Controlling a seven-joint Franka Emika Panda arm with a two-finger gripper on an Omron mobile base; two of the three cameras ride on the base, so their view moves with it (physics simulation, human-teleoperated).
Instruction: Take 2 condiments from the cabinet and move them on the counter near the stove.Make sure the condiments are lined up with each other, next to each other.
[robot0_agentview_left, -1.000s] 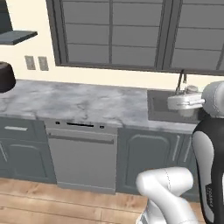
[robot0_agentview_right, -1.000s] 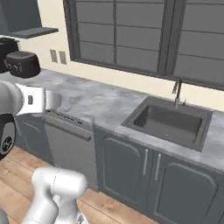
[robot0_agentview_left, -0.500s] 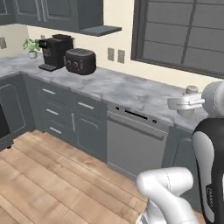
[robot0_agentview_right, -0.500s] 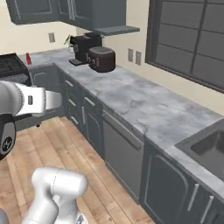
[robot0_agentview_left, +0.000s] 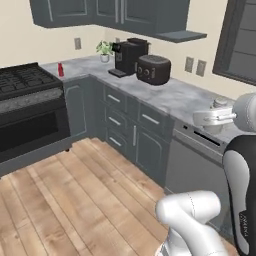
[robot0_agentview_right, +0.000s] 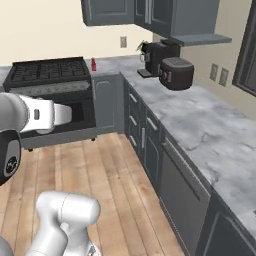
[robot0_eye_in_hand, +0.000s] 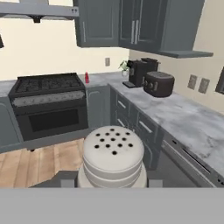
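The tool (robot0_eye_in_hand: 112, 183) is pressed onto a short pale beige jar (robot0_eye_in_hand: 113, 158) and carries it in the air; in the hand view the jar sits right in front of the camera, upright, and its light lid has many small dark holes like a shaker. The finger tips themselves show low down on each side of the jar. In the left base view the same jar (robot0_agentview_left: 218, 104) shows small at the end of the white arm, at the right side, above the marble table (robot0_agentview_left: 175, 97).

The second condiment, the slim red squeeze bottle (robot0_eye_in_hand: 86, 78), stands upright on the table just beside the right edge of the black gas stove (robot0_eye_in_hand: 48, 98). It shows too in the left base view (robot0_agentview_left: 60, 69) and in the right base view (robot0_agentview_right: 93, 64), always on the short piece of table between the stove and the corner.

Farther along the table, past the corner, stand a small green plant (robot0_agentview_left: 104, 50), a black coffee machine (robot0_agentview_left: 128, 56) and a dark rounded toaster (robot0_agentview_left: 153, 69), near each other. Dark grey wall cabinets (robot0_eye_in_hand: 131, 24) hang above them, with doors shut as far as I can see. The floor (robot0_agentview_right: 110, 175) is light wood planks.
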